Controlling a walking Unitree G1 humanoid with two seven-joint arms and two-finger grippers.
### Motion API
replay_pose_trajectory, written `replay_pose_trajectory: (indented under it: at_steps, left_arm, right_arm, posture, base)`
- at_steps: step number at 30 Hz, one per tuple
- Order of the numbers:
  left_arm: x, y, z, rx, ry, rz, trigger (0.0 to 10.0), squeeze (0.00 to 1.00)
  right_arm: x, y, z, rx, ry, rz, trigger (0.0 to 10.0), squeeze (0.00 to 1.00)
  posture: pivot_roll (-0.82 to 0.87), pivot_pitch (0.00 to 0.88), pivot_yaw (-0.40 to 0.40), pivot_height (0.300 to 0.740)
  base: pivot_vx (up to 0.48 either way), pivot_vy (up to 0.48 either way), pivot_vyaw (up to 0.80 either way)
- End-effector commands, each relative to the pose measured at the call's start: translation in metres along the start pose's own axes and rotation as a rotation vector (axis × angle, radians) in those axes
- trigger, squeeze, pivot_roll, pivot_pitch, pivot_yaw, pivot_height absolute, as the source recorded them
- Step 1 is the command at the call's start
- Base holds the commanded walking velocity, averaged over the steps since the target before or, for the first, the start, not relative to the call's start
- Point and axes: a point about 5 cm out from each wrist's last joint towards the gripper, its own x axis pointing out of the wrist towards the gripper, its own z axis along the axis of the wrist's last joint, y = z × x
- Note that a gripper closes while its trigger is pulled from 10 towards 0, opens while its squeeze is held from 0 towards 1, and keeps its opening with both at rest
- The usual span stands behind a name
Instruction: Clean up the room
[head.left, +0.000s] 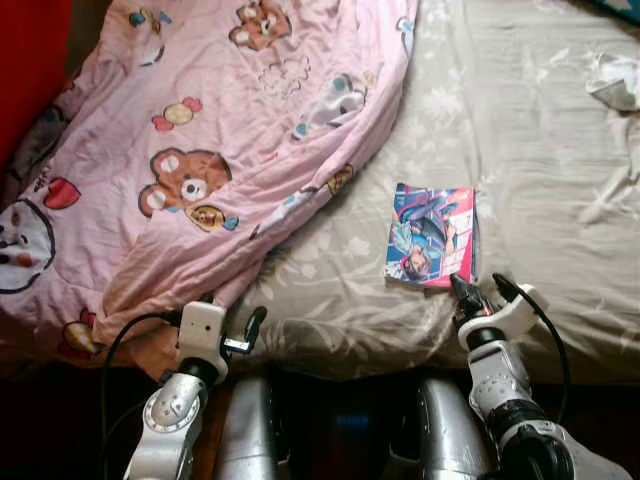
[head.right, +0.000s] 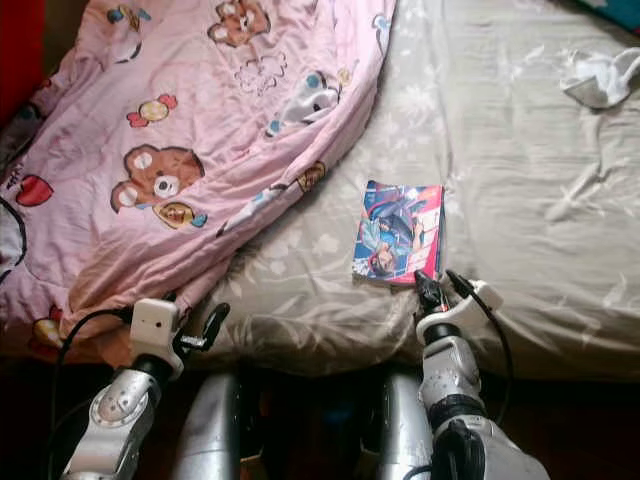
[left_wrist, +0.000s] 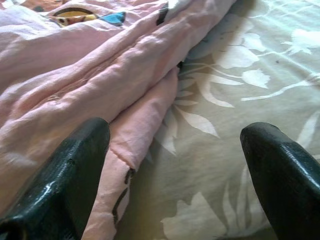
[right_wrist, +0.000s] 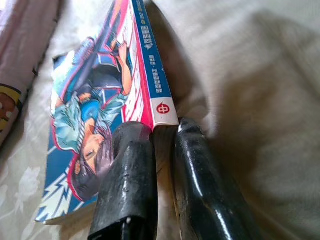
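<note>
Comic book (head.left: 431, 236) lying flat on the bed (head.left: 540, 150) near its front edge, just right of the pink blanket (head.left: 200, 130). The right gripper (right_wrist: 159, 131) pinches the book's near corner (spine side) between its fingers. The left gripper (left_wrist: 175, 150), fingers spread, sits at the blanket's hem.

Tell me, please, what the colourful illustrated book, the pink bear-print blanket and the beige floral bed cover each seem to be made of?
The colourful illustrated book looks like a paperback with a glossy printed paper cover: it shows sheen and a thin spine. The pink bear-print blanket seems soft matte fabric, probably cotton, lying in creased folds. The beige floral bed cover appears woven cloth with a faint sheen on its pale pattern.
</note>
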Motion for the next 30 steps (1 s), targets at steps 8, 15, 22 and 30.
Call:
replay_pose_trajectory:
  at_steps: [8,15,22,30]
  left_arm:
    - [0.003,-0.002,-0.012,-0.005,0.024,0.013,10.0,0.0]
    - [0.004,-0.004,-0.015,-0.004,0.02,0.004,10.0,0.0]
    - [0.003,-0.003,-0.016,0.003,0.017,0.004,10.0,0.0]
    - [0.0,-0.002,-0.018,0.008,0.02,0.005,10.0,0.0]
  right_arm:
    - [-0.015,-0.006,-0.003,-0.126,-0.089,-0.02,0.0,0.0]
    - [-0.032,-0.018,-0.025,-0.071,-0.031,-0.072,10.0,0.0]
    - [-0.052,-0.047,-0.042,0.158,-0.004,-0.303,10.0,0.0]
    - [-0.057,-0.057,-0.044,0.257,-0.002,-0.379,10.0,1.0]
  posture:
    - [0.18,0.205,0.015,0.585]
    - [0.17,0.19,0.01,0.585]
    - [0.17,0.193,0.017,0.585]
    - [0.18,0.209,0.018,0.585]
  base:
    - [0.0,0.0,0.0]
    - [0.0,0.0,0.0]
    - [0.0,0.0,0.0]
    - [0.0,0.0,0.0]
